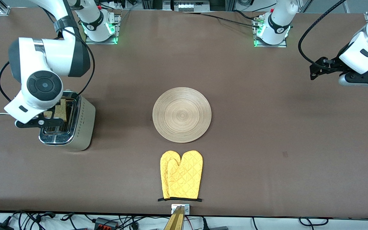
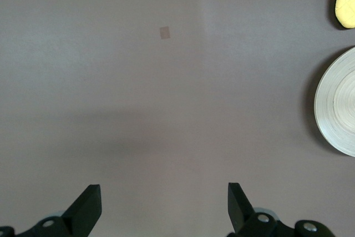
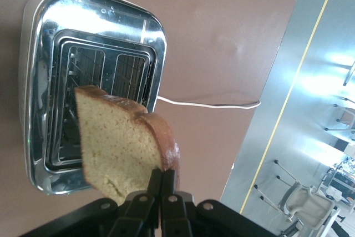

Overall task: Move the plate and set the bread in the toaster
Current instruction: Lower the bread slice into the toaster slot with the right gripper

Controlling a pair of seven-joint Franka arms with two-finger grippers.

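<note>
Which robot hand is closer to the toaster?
The right gripper, shut on the bread, hangs right over the toaster. The left gripper waits open at the left arm's end of the table.

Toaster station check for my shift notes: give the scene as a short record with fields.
bread: clamped in the right tool, over the toaster's slots
toaster: toward the right arm's end of the table
plate: bare, mid-table
oven mitt: nearer the front camera than the plate
left tool: open, holding nothing, waiting over bare table
</note>
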